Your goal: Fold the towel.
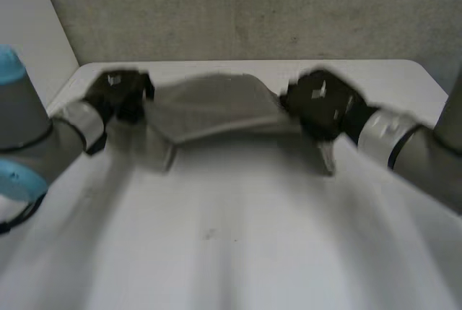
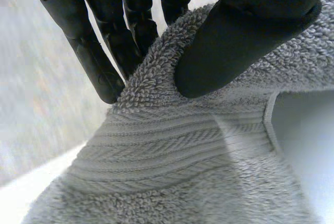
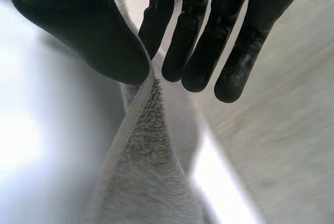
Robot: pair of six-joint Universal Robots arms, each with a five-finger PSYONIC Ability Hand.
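A white table (image 1: 216, 252) fills the foreground, with a rough grey wall (image 1: 253, 6) behind it. At the left, the left hand (image 1: 119, 95) pinches one end of the grey terry towel (image 1: 216, 111), with its thumb (image 2: 235, 41) pressed onto the pile against the fingers (image 2: 104, 67) behind. The towel spans from hand to hand over the table's far side, its middle bowed. At the right, the right hand (image 1: 321, 104) pinches the other end's hem between thumb and fingertips. The hands cover the held corners, and I cannot tell whether the towel's lower edge touches the table.
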